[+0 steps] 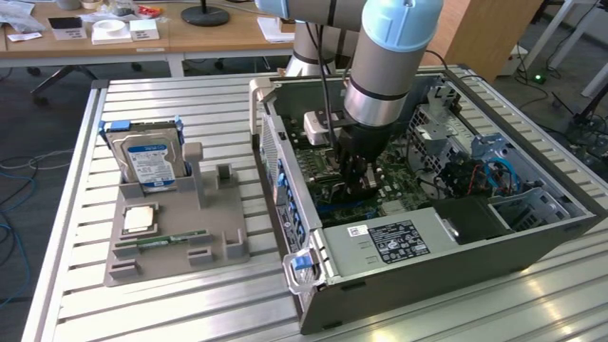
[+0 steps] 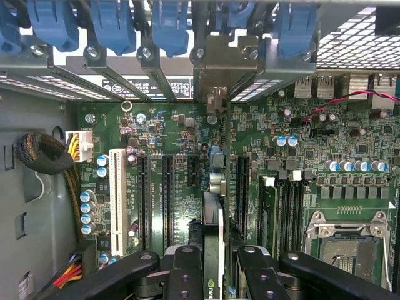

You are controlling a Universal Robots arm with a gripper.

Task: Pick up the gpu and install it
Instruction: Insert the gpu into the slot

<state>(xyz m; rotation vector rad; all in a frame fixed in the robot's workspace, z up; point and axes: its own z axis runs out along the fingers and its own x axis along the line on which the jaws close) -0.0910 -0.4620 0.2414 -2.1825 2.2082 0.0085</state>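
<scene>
While the arm (image 1: 380, 85) points straight down into the case (image 1: 456, 256), jaws clamped on gpu (image 2: 212, 225)

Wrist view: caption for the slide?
Gripper holds the gpu edge-on over the expansion slots of the motherboard.

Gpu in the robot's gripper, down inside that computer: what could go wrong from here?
The gripper holds the gpu edge-on above the motherboard. If it is off line with the long black slot, it might jam or press on small parts nearby. Its pale metal end bracket sits close to the blue clips at the case's wall and could catch there.
</scene>
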